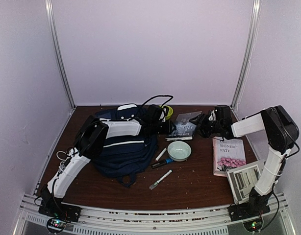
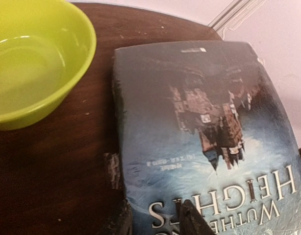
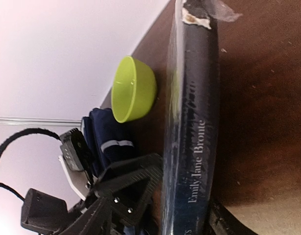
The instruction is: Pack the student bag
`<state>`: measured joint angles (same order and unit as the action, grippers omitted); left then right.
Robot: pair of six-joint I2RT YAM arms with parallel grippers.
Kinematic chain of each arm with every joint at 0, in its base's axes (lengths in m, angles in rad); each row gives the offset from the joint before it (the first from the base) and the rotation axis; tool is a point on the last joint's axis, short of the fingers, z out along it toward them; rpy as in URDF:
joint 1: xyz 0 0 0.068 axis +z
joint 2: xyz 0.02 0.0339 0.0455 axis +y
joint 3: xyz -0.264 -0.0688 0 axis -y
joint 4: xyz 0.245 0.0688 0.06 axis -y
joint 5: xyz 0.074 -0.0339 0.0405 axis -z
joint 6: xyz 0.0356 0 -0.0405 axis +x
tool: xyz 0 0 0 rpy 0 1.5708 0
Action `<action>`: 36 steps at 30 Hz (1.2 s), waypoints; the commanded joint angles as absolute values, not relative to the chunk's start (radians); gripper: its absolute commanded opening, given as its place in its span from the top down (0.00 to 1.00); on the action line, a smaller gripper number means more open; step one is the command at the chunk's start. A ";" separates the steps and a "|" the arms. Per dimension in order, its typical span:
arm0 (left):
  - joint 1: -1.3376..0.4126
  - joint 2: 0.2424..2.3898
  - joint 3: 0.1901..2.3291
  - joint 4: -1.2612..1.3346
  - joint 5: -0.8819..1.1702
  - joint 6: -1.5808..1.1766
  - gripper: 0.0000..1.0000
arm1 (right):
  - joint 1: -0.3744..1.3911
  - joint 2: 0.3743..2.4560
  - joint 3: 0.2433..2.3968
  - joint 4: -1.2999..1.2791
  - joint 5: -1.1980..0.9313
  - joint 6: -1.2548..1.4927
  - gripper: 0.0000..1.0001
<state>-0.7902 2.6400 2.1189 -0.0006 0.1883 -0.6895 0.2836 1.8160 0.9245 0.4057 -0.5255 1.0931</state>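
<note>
"Wuthering Heights" and "Emily Jane Bronte" are read on the book [image 2: 199, 137]. Grip of left tool [image 2: 158, 218] cannot be told; right tool holds nothing. The bag [image 1: 123, 152] is laid on the counter [image 1: 189, 193].

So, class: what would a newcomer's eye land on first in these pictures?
The big navy student bag, sprawled left of centre. At back centre, the left end effector and right end effector flank a dark Wuthering Heights book, with a lime-green bowl beside it.
</note>
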 commanded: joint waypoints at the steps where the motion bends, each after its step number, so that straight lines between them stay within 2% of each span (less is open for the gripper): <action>1: -0.914 2.659 2.136 0.094 0.393 -0.675 0.64 | 0.327 1.854 0.995 0.661 -0.607 1.178 0.36; 7: -0.914 2.658 2.127 0.108 0.387 -0.678 0.63 | 0.359 1.881 0.985 0.646 -0.607 1.177 0.42; 12: -0.912 2.634 2.086 0.107 0.382 -0.672 0.64 | 0.350 1.820 0.946 0.563 -0.543 1.133 0.71; 15: -0.903 2.600 2.031 0.124 0.360 -0.658 0.64 | 0.332 1.768 0.933 0.488 -0.499 1.084 0.81; 19: -0.882 2.543 1.966 0.134 0.346 -0.662 0.64 | 0.305 1.720 0.922 0.464 -0.487 1.067 1.00; 22: -0.875 2.474 1.899 0.138 0.304 -0.655 0.63 | 0.286 1.690 0.920 0.445 -0.501 1.054 1.00; 24: -0.874 2.427 1.861 0.147 0.297 -0.637 0.58 | 0.275 1.650 0.925 0.389 -0.498 1.013 1.00; 29: -0.874 2.272 1.828 0.091 0.305 -0.506 0.45 | 0.255 1.484 1.052 0.023 -0.415 0.709 1.00; 36: -0.874 1.990 1.819 -0.181 0.227 -0.233 0.31 | 0.221 1.264 1.245 -0.383 -0.301 0.419 1.00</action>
<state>-0.8684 2.2044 1.8137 -0.0521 0.2832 -0.4294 0.2409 1.4132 1.1126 -0.2436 -0.3733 0.6472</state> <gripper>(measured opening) 0.645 0.205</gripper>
